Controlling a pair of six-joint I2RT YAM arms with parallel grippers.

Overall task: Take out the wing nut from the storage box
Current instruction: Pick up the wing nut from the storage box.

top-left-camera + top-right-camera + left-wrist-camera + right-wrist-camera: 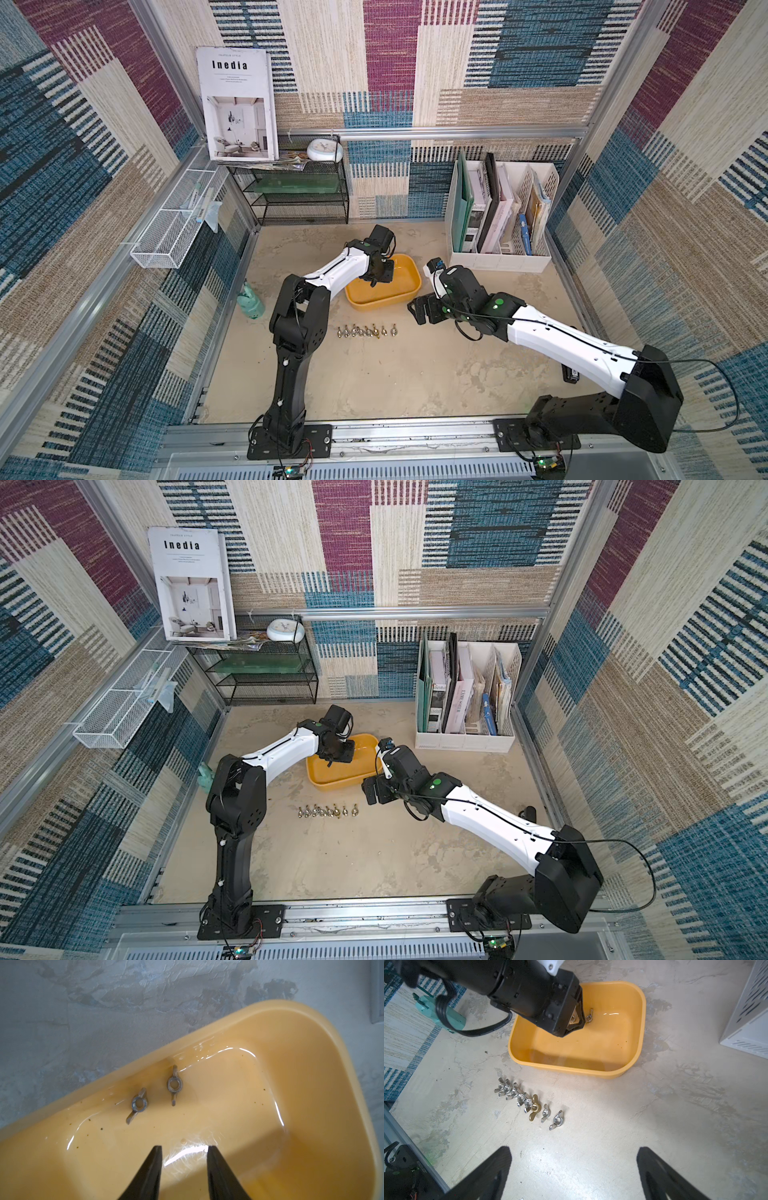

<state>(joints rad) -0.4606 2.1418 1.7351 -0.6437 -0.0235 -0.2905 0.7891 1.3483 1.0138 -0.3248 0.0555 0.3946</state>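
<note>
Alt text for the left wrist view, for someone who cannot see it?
Two grey wing nuts lie apart on the floor of the yellow storage box, near one wall. The left gripper reaches in, jaws parted, empty.

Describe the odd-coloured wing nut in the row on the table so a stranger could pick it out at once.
Find the yellow storage box on the table; a row of wing nuts lies beside it, on the side toward the arms' bases. The target is third from the row's right-arm end: the only brass-coloured wing nut among silver neighbours.
</note>
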